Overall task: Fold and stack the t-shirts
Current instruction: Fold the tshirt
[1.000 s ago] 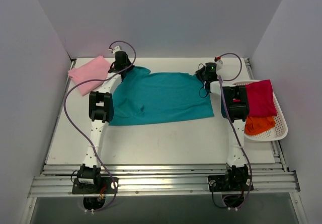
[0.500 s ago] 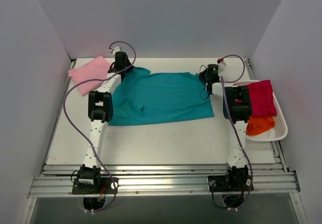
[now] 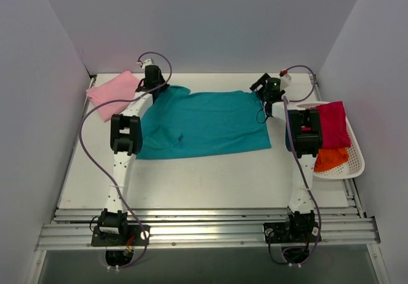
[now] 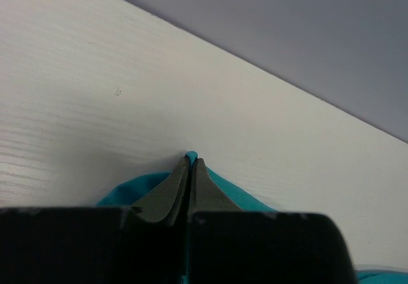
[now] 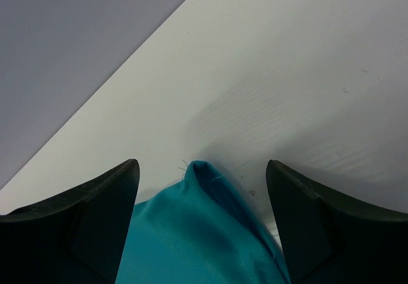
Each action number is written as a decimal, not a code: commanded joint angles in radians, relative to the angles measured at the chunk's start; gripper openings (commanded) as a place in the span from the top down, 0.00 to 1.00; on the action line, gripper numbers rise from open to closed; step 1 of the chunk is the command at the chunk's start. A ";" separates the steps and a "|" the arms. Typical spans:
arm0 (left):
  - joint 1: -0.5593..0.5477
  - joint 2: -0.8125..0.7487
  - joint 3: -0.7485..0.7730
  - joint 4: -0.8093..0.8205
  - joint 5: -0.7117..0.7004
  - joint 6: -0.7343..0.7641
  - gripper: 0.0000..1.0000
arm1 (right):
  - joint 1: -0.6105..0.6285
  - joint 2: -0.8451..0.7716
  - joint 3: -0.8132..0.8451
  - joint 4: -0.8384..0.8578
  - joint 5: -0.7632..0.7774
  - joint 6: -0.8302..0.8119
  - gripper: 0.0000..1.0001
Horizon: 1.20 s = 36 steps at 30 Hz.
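The teal t-shirt [image 3: 201,124] lies spread flat across the middle of the table. My left gripper [image 3: 155,87] is at its far left corner, and in the left wrist view this gripper [image 4: 191,161] is shut on a pinch of teal cloth [image 4: 137,185]. My right gripper [image 3: 260,87] is at the far right corner. In the right wrist view it [image 5: 203,166] stands open, and the teal corner [image 5: 197,233] lies loose on the table between its fingers without touching them. A light pink t-shirt [image 3: 115,92] lies folded at the back left.
A white basket [image 3: 354,166] at the right edge holds a magenta t-shirt [image 3: 331,124] and an orange one [image 3: 330,159]. Grey walls close in the back and both sides. Both forearms lie along the teal shirt's side edges.
My right gripper has opened and let go of the teal corner, and its wrist has shifted slightly to the right. The left gripper keeps its hold and has not moved.
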<state>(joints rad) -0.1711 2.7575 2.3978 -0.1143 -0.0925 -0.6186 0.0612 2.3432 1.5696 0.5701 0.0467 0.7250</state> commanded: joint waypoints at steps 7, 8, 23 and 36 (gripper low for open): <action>0.013 -0.027 0.043 0.021 0.011 0.013 0.98 | 0.003 -0.015 0.050 -0.047 0.013 -0.016 0.32; 0.012 -0.025 0.043 0.022 0.014 0.011 0.98 | 0.003 -0.016 0.050 -0.046 0.013 -0.018 0.38; 0.016 -0.018 0.044 0.025 0.019 0.002 0.98 | 0.040 0.005 0.075 -0.064 -0.002 -0.041 0.59; 0.016 -0.024 0.032 0.030 0.019 0.003 0.98 | 0.045 0.028 0.083 -0.070 0.005 -0.059 1.00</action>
<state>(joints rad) -0.1619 2.7575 2.3981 -0.1143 -0.0811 -0.6197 0.1009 2.3547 1.6150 0.4961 0.0448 0.6788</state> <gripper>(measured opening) 0.039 0.004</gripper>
